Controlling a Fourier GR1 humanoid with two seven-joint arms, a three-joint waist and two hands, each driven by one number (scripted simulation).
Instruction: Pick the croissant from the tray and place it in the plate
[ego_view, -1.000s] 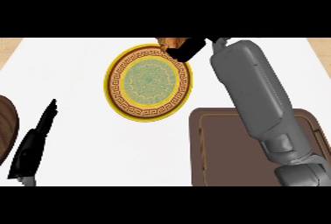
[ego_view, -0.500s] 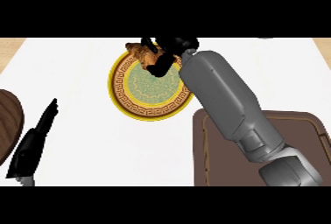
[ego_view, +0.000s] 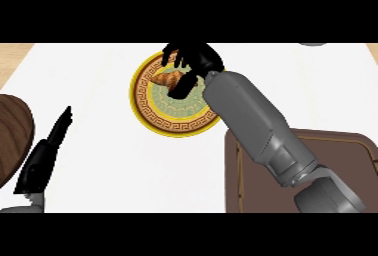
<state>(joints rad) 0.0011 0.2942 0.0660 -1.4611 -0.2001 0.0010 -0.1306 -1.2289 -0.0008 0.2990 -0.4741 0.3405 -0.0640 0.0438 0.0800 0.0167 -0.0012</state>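
The golden-brown croissant (ego_view: 167, 79) is over the far part of the round plate (ego_view: 158, 123), which has a yellow patterned rim and a green centre. My right hand (ego_view: 193, 59) is above it, fingers and thumb spread open round the croissant, hiding its right end. I cannot tell whether the croissant touches the plate. The dark brown tray (ego_view: 353, 151) lies at the lower right, partly under my right forearm. My left hand (ego_view: 44, 156) rests open at the lower left, fingers straight and pointing up.
A dark wooden round object (ego_view: 10, 134) shows at the left edge, beside my left hand. White counter lies between the plate and the left hand. A small grey thing (ego_view: 313, 44) peeks in at the top right.
My right arm has swung left and nearer, carrying the croissant from beyond the plate's far rim to over its far part. The left hand has not moved.
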